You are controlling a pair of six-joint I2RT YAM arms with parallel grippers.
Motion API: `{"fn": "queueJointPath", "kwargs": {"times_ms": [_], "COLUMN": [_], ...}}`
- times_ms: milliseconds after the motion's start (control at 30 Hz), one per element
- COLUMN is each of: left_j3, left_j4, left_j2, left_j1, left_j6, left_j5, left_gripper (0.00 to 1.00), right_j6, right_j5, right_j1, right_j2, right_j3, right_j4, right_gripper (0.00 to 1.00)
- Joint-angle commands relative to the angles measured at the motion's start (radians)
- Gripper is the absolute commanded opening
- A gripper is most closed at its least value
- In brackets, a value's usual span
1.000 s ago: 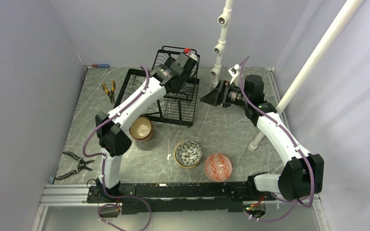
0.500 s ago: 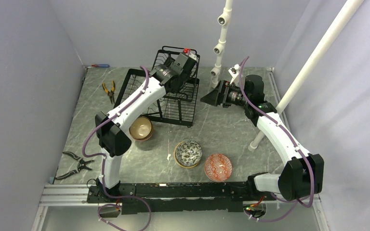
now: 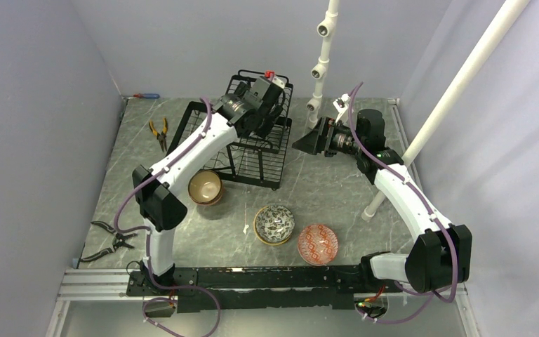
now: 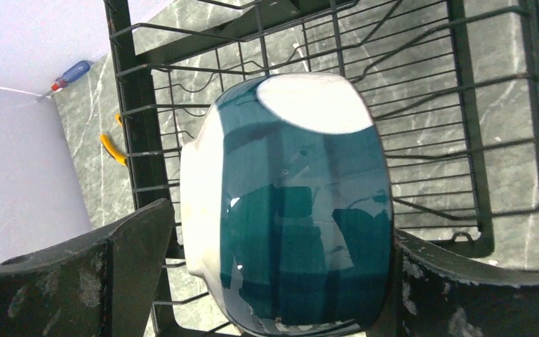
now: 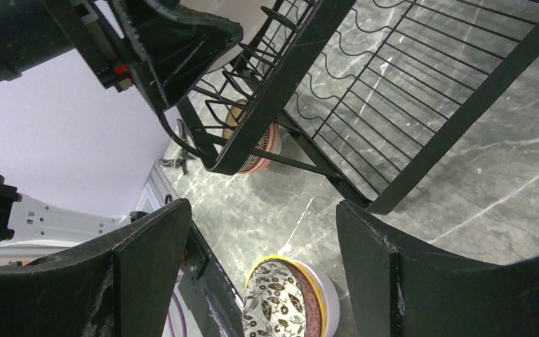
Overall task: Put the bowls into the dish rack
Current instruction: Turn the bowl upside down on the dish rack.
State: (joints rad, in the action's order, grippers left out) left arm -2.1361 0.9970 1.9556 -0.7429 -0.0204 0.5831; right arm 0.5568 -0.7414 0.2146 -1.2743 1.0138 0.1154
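Left gripper (image 4: 281, 228) clamping teal bowl (image 4: 302, 175) over dish rack (image 3: 253, 160), right gripper (image 5: 263, 210) wide, empty, just right, pipe stand (image 3: 318, 70) beyond, two pliers (image 3: 158, 133) left, three bowls (image 3: 274, 223) near.

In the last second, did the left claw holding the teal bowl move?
Yes, slightly: the left gripper, shut on the teal bowl, edged toward the front of the table.

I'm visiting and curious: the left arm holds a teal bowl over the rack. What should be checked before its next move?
1. Grip on the teal bowl between the left gripper's fingers: ok.
2. The dish rack lies below the bowl: ok.
3. Slot directly beneath free: cannot tell, the bowl hides it.
4. The right gripper open, empty, apart from the rack: ok.
5. Bowl touching the wires: cannot tell.
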Motion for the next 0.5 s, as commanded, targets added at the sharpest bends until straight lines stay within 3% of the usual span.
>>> {"fn": "queueJointPath", "kwargs": {"times_ms": [0,467], "left_j3": [-0.004,0.004], "left_j4": [0.032,0.006], "left_j2": [-0.093,-0.126], "left_j1": [-0.013,-0.014], "left_j6": [-0.038,-0.063], "left_j5": [-0.073,-0.203], "left_gripper": [0.94,0.94], "right_j6": [-0.011,-0.022], "right_j5": [-0.001,0.005], "right_j1": [-0.006,-0.007], "right_j2": [0.019,0.021], "right_j3": [0.008,0.011], "right_j4": [-0.026,-0.012], "right_gripper": [0.80,0.80]}}
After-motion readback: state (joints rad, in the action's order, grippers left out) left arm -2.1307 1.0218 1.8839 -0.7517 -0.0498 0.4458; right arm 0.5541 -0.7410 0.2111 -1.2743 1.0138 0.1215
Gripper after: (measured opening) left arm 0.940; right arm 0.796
